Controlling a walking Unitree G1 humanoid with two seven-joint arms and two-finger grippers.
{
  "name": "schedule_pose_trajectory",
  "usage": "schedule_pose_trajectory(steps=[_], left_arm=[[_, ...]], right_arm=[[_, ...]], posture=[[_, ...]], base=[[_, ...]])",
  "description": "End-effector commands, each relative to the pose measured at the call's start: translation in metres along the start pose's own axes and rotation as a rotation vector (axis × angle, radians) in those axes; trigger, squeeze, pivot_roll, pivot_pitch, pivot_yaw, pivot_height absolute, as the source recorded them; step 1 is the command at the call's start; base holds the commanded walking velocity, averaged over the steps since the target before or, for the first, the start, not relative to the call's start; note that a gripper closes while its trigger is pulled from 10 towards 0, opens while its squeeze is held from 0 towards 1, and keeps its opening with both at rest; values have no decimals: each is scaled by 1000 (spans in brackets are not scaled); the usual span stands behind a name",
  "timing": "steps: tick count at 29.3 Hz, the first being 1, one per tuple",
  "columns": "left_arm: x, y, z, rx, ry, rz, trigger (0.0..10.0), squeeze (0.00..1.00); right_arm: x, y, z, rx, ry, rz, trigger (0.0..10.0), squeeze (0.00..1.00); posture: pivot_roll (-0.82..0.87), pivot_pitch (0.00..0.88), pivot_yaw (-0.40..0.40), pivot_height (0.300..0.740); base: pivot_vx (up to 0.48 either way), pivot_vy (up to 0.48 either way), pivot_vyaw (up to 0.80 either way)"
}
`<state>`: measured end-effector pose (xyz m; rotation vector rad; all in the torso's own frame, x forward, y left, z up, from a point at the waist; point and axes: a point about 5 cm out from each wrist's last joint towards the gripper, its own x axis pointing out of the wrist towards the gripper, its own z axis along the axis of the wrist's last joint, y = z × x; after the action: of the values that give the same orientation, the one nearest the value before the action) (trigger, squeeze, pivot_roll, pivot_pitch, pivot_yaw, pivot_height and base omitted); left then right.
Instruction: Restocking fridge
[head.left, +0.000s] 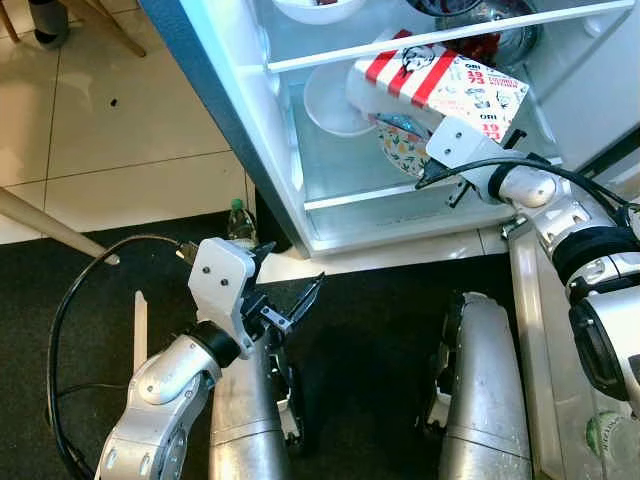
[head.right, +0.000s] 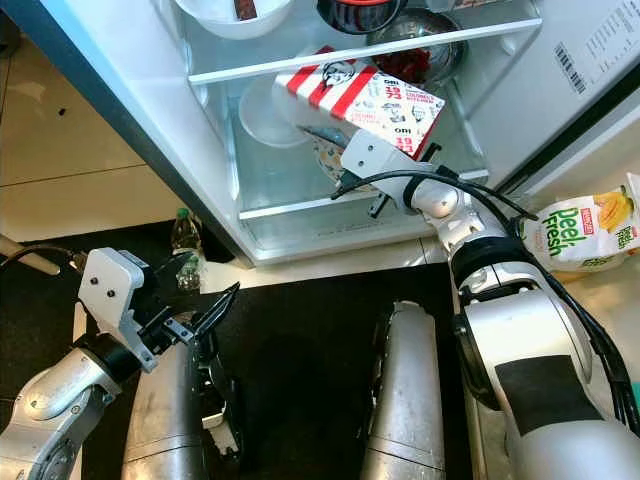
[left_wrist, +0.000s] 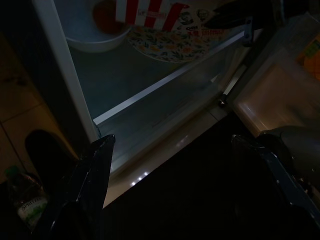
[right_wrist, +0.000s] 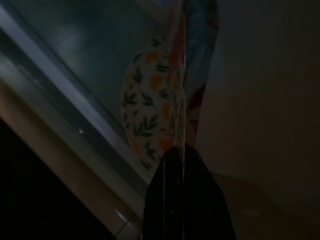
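Observation:
The fridge stands open in front of me. My right gripper (head.left: 466, 157) reaches onto the lower glass shelf (head.left: 400, 195) and is shut on the edge of a red-and-white striped takeaway box. The box (head.left: 440, 85) is held tilted over a floral plate, close under the shelf above. In the right wrist view the gripper (right_wrist: 182, 165) pinches the thin box edge (right_wrist: 150, 115). My left gripper (head.left: 290, 278) hangs open and holds nothing, low over the dark mat in front of the fridge.
A white bowl (head.left: 335, 100) sits beside the plate on the same shelf. A steel bowl (head.left: 500, 30) stands on the upper shelf (head.left: 450, 35). A water bottle (head.left: 238, 222) stands on the floor by the fridge's left corner. A snack bag (head.right: 585, 230) lies at right.

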<state>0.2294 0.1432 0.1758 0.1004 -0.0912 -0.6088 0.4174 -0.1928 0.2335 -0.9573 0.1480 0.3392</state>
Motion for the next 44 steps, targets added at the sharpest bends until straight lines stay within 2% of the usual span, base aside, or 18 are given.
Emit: schedule_pose_trajectory(steps=[1, 6, 8, 11, 15, 18, 24, 26, 29, 30, 31, 32, 34, 35, 40, 44], left_arm=[[-4, -6, -5, -12, 34, -17, 10000, 0], [-2, -7, -4, -14, 30, -22, 10000, 0], [-2, -8, -3, -16, 28, -23, 10000, 0], [-4, -8, -3, -21, 29, -19, 10000, 0], [-5, -8, -4, -24, 32, -17, 10000, 0], [-3, -8, -3, -24, 28, -18, 10000, 0], [-3, -9, -2, -24, 27, -18, 10000, 0], [-3, -8, -2, -25, 28, -17, 10000, 0], [-3, -8, -2, -26, 27, -15, 10000, 0], [-2, -8, -2, -26, 26, -15, 10000, 0], [-2, -8, -2, -26, 26, -15, 10000, 0], [-2, -8, -2, -26, 25, -15, 10000, 0], [-2, -8, -2, -27, 25, -15, 10000, 0], [-2, -8, -2, -28, 25, -15, 10000, 0], [-1, -7, -1, -27, 20, -12, 10000, 0], [0, -7, -1, -30, 15, -11, 10000, 0]], right_arm=[[1, 14, -8, -76, 26, 74, 10000, 0], [2, 19, -8, -117, 35, 92, 10000, 0], [2, 14, -5, -78, 18, 71, 10000, 0], [1, 9, -3, -85, 12, 63, 10000, 0], [1, 8, -5, -176, 45, 59, 10000, 0], [1, 10, -8, -309, 87, 26, 10000, 0], [2, 8, -6, -381, 96, -4, 10000, 0], [3, 6, -3, -449, 100, -29, 10000, 0], [3, 4, 1, -473, 95, -53, 10000, 0], [4, 3, 2, -481, 93, -62, 10000, 78], [4, 3, 2, -486, 91, -68, 10000, 78], [4, 3, 3, -497, 89, -78, 10000, 498], [4, 2, 5, -506, 87, -91, 10000, 914], [4, 1, 5, -507, 87, -102, 10000, 992], [3, -4, 4, -497, 105, -117, 10000, 1000], [1, -6, -1, -433, 126, -105, 10000, 1000]], posture=[[193, 596, 81, 500], [203, 597, 84, 500], [209, 598, 85, 500], [208, 599, 85, 500], [208, 599, 85, 500], [202, 601, 83, 500], [204, 600, 85, 500], [203, 600, 85, 500], [203, 600, 85, 500], [203, 599, 84, 500], [204, 599, 84, 500], [204, 599, 84, 500], [204, 597, 85, 500], [204, 597, 85, 500], [200, 592, 83, 500], [195, 592, 83, 500]], base=[[0, 0, 0], [0, 0, 0], [0, 0, 0], [0, 0, 0], [0, 0, 0], [0, 0, 0], [0, 0, 0], [0, 0, 0], [0, 0, 0], [0, 0, 0], [0, 0, 0], [0, 0, 0], [0, 0, 0], [0, 0, 0], [0, 0, 0], [0, 0, 0]])
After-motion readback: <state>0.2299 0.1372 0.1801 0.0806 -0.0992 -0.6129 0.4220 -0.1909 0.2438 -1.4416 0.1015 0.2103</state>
